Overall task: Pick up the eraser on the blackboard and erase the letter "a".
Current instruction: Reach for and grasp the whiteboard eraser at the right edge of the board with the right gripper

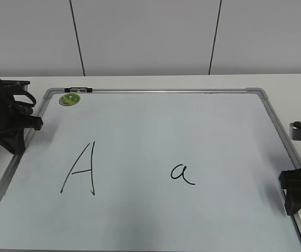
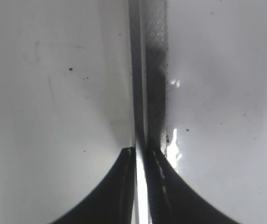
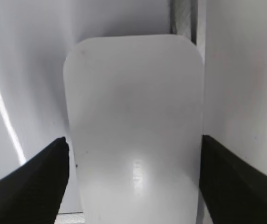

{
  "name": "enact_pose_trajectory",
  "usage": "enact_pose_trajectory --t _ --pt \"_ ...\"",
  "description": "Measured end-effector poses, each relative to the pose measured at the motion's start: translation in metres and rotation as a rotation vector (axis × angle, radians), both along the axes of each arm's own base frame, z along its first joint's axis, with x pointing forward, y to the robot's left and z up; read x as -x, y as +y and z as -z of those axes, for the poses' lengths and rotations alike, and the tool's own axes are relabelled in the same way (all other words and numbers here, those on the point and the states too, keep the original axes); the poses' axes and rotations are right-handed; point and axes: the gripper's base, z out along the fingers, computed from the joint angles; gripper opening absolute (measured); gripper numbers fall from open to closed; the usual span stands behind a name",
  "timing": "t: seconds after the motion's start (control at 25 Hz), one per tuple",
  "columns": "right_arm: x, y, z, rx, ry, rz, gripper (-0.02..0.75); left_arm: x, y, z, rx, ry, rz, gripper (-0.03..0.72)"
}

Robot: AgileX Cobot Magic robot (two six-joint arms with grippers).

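The blackboard (image 1: pixel 155 131) lies flat on the white table. The letter "a" (image 1: pixel 182 173) is written right of its middle. The eraser (image 3: pixel 133 121) is a flat white rounded block lying by the board's right frame; in the exterior view my right gripper mostly hides it. My right gripper (image 3: pixel 134 140) is open, with one jaw on each side of the eraser and a small gap at the left jaw. It sits low at the board's right edge (image 1: pixel 296 197). My left gripper (image 1: pixel 13 139) is shut on the board's left frame (image 2: pixel 141 151).
A capital "A" (image 1: pixel 82 170) is written on the left half of the board. A round green magnet (image 1: pixel 69 98) sits near the top left corner. A small black-and-white piece (image 1: pixel 78 90) lies on the top frame. A wall stands behind the table.
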Motion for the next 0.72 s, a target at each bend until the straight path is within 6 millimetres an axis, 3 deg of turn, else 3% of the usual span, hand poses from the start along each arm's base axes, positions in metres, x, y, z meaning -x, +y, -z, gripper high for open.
enact_pose_trajectory --t 0.16,0.36,0.72 --pt "-0.0012 0.0001 0.0058 0.001 0.016 -0.001 0.614 0.0000 0.0000 0.0000 0.000 0.000 0.000 0.055" --pt "-0.0011 0.0001 0.0056 0.001 0.016 -0.004 0.535 0.0000 0.0000 0.0000 0.000 0.000 0.000 0.055" --pt "-0.0011 0.0001 0.0056 0.002 0.016 -0.010 0.523 0.0000 -0.0001 0.0000 0.002 0.000 -0.001 0.055"
